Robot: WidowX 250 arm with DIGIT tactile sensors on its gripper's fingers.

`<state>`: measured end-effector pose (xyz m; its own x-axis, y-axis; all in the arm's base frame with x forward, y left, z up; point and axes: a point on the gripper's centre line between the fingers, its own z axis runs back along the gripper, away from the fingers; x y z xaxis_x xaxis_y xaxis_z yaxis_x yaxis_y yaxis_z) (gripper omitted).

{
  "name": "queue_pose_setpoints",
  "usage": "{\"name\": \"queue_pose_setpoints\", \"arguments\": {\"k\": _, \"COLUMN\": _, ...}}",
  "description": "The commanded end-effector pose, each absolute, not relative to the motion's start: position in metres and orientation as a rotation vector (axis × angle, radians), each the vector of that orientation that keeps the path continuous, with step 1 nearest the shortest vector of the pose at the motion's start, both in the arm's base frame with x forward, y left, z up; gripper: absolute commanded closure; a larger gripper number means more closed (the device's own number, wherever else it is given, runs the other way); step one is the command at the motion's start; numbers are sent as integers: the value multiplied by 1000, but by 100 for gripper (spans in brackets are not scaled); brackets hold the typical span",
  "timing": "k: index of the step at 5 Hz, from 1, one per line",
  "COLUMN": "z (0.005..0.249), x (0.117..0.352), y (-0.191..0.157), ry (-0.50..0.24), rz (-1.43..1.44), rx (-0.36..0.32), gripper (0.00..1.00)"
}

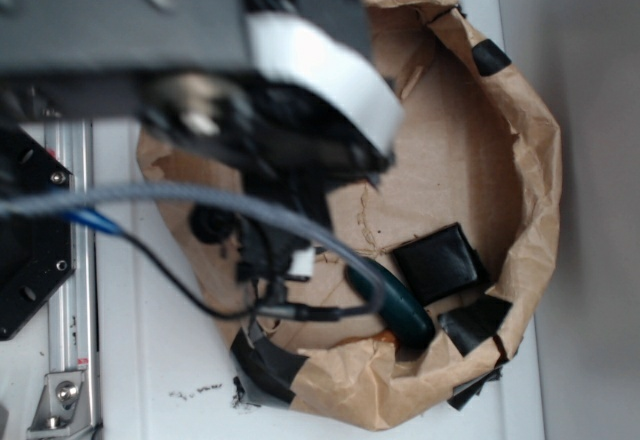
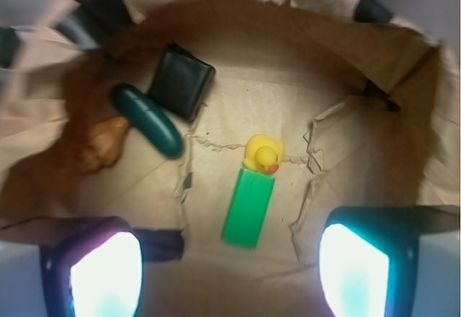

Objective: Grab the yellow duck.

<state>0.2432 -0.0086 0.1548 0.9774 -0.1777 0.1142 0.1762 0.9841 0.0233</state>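
Observation:
The yellow duck (image 2: pixel 263 153) is a small glossy toy with an orange beak. It sits on the brown paper floor in the wrist view, touching the far end of a green rectangular block (image 2: pixel 248 207). My gripper (image 2: pixel 229 272) hangs above the paper, wide open, its two glowing pads (image 2: pixel 106 277) at the bottom corners with nothing between them. The duck lies ahead of the jaws, roughly centred between them. In the exterior view the arm hides the duck and the block.
A crumpled brown paper wall (image 1: pixel 530 180) with black tape patches rings the area. A dark green oblong object (image 2: pixel 148 120), a black square pad (image 2: pixel 181 81) and a brown lump (image 2: pixel 104 143) lie to the left of the duck.

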Motion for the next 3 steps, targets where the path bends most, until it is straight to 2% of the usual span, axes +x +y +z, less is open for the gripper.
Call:
{"name": "queue_pose_setpoints", "arguments": {"k": 1, "z": 111, "x": 270, "y": -7, "ry": -116, "rz": -199, "rx": 71, "gripper": 0}}
{"name": "queue_pose_setpoints", "arguments": {"k": 2, "z": 78, "x": 274, "y": -1, "ry": -76, "rz": -216, "rx": 74, "gripper": 0}}
{"name": "queue_pose_setpoints", "arguments": {"k": 3, "z": 68, "x": 268, "y": -4, "ry": -75, "rz": -243, "rx": 88, "gripper": 0}}
